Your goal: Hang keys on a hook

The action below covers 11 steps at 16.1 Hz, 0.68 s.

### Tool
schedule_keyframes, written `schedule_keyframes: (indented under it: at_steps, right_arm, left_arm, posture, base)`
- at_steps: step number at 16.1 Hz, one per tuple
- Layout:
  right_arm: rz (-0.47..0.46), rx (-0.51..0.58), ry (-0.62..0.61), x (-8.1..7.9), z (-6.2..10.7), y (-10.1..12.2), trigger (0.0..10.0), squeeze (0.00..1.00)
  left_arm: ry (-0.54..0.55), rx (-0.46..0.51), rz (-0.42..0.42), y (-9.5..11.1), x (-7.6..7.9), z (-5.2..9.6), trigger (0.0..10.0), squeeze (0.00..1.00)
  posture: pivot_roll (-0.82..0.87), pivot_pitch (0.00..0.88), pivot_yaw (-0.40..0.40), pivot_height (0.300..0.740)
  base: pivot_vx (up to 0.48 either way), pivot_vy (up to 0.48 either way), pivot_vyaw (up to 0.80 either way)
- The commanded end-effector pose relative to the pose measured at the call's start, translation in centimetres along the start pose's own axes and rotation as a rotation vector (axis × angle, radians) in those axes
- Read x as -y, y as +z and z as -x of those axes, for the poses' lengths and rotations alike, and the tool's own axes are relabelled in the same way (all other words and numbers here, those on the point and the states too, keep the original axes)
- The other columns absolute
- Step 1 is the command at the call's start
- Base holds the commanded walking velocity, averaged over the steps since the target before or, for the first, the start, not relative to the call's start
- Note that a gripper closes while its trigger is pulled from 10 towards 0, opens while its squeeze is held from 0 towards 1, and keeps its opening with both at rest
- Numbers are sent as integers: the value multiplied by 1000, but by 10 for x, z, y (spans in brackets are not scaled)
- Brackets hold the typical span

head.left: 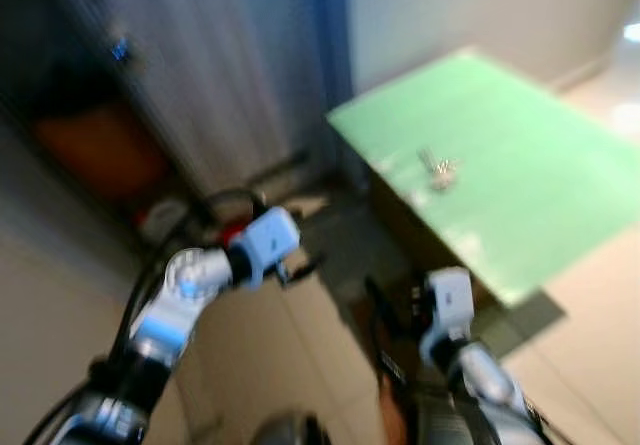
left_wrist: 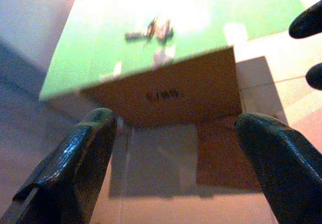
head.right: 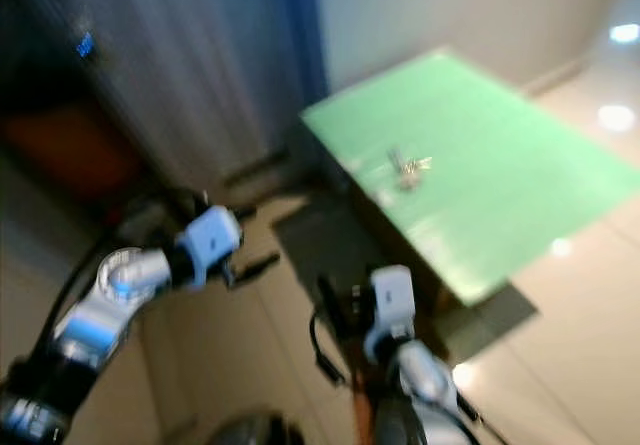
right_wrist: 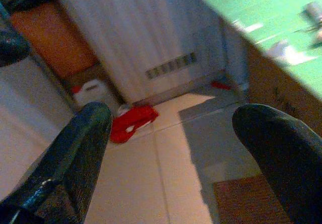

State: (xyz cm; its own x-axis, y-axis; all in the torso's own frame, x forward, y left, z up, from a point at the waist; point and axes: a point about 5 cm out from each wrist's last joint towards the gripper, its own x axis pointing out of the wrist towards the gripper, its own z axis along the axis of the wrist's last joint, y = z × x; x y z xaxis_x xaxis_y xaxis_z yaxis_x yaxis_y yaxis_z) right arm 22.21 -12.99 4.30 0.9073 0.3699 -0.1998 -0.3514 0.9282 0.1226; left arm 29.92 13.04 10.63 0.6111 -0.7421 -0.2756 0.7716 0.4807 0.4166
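Two grippers are held high over the tiled floor, the left gripper (left_wrist: 171,148) and right gripper (right_wrist: 171,148) both spread wide, grasping nothing. Toward one o'clock, small silvery keys (head.left: 438,170) are seen blurred on the green-topped table (head.left: 540,205).

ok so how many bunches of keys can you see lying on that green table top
1. A single bunch of keys lies on the green table top, near the edge facing the robot. The head views are blurred, so small items elsewhere on it could be missed.
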Motion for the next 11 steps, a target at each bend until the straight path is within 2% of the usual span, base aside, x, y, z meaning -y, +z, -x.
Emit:
schedule_keyframes:
  at_steps: [1, 2, 5, 9, 11]
  right_arm:
    - [4, 1, -5, 3, 1, 1, 10000, 0]
    - [4, 1, -5, 3, 1, 1, 10000, 0]
    - [2, 1, -7, 3, 1, 1, 10000, 0]
    - [-2, -1, -7, 1, 1, 0, 10000, 0]
    - [-4, -2, -8, 1, 1, 0, 10000, 0]
  left_arm:
    - [-19, 5, -20, 2, 1, 0, 10000, 0]
    - [-22, 7, -22, 2, 1, 0, 10000, 0]
    - [-53, 21, -69, 5, 5, -1, 10000, 0]
    - [-57, 43, -55, 6, 6, -1, 10000, 0]
    - [-40, 40, -43, 6, 5, -1, 10000, 0]
  posture:
    - [-215, 113, 189, 701]
    - [-215, 113, 189, 701]
    - [-214, 119, 191, 701]
    - [-213, 124, 193, 701]
    - [-211, 128, 194, 701]
  base:
    - [450, 0, -550]
    - [428, 0, -550]
    - [344, -331, -546]
    - [307, -365, -542]
    - [0, 0, -538]
